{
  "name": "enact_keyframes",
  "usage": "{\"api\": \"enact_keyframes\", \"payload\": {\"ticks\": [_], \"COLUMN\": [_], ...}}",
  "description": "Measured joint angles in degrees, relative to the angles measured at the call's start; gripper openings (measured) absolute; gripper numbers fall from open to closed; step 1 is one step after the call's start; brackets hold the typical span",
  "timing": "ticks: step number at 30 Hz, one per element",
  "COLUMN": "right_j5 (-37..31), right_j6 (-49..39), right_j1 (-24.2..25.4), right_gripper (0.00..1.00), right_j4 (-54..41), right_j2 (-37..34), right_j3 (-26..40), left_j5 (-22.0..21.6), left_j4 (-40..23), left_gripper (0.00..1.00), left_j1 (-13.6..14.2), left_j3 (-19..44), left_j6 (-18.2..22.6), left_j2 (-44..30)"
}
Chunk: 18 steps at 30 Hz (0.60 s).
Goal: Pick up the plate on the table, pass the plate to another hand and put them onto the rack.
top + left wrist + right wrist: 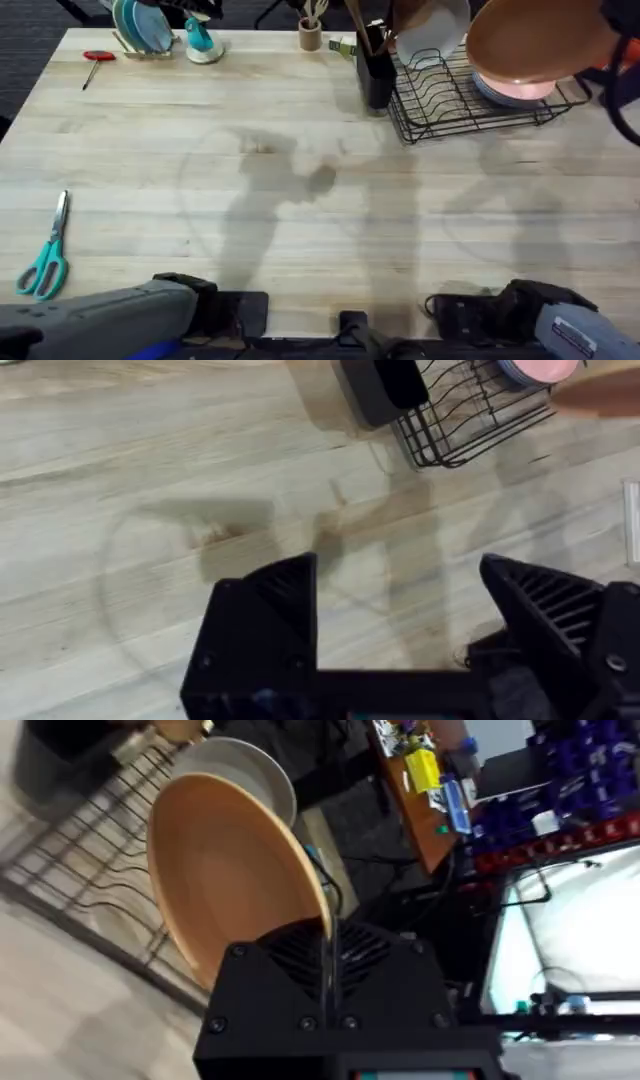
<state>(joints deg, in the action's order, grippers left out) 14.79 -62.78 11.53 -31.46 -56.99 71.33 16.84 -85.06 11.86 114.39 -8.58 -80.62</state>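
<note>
My right end effector (328, 955) is clamped on the rim of the plate (540, 40), above the rack (450, 95) at two o'clock on the tabletop (300, 180). My left end effector (400, 610) is apart, empty. The plate can hit the pink plate (515, 90) if I lower it carelessly.

plate (535, 40) cut off by overhead view's upper edge, hiding part of rack (450, 95), pink plate (520, 90) mostly covered

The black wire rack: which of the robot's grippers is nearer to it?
Right. The right gripper holds the orange plate just above the rack; the left gripper hangs open over bare table, well short of it.
</note>
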Motion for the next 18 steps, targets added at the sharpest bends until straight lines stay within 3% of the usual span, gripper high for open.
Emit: {"api": "enact_keyframes", "payload": {"ticks": [7, 18], "right_j5": [0.43, 7.02], "right_j6": [-3.98, -9.80], "right_j1": [0.06, 0.11], "right_gripper": [0.029, 0.030], "right_j4": [10.30, 20.65], "right_j2": [-7.06, -17.90], "right_j3": [0.00, 0.00], "left_j5": [0.00, 0.00], "left_j4": [-0.20, -0.22], "left_gripper": [0.994, 0.993], "left_j1": [0.00, 0.00], "left_j3": [0.00, 0.00], "left_j6": [0.00, 0.00], "left_j2": [0.00, 0.00]}}
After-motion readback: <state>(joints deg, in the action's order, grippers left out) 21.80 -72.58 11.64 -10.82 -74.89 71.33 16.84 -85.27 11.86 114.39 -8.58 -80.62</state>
